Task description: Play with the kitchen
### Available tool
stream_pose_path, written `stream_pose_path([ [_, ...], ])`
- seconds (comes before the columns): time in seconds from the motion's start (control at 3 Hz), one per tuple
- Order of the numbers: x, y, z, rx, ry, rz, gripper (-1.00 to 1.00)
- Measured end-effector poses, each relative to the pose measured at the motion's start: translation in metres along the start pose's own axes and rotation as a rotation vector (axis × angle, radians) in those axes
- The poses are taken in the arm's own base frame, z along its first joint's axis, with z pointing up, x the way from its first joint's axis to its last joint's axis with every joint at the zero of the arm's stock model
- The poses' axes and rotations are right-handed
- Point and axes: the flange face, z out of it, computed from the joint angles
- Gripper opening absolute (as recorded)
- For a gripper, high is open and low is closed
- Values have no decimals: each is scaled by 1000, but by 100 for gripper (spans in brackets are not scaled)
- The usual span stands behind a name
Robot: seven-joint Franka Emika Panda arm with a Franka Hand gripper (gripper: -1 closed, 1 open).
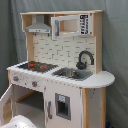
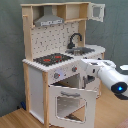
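Kitchen (image 2: 55,65): white and light wood, standing on a wooden floor (image 2: 15,119) against a grey backdrop (image 2: 10,50). Grey hood (image 2: 48,20) above dotted backsplash (image 2: 52,40). Black-red stovetop (image 2: 52,59); black faucet (image 2: 75,39) over sink (image 2: 85,50). Oven door (image 2: 70,102) hangs open, tilted outward. White arm (image 2: 107,75) reaches in from the second exterior view's right, near the knobs (image 2: 73,69).

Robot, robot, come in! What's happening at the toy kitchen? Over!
Arm reaching at kitchen front, by the knobs. Oven door hanging open. Nothing blocking.
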Motion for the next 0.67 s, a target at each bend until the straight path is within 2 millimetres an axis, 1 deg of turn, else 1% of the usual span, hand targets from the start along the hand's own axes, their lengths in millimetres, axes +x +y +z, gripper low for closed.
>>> stream_pose_path([
  [0.33,5,3,-19,-124,9,1,100],
  [0.67,21,-4,-33,-216,50,-15,100],
])
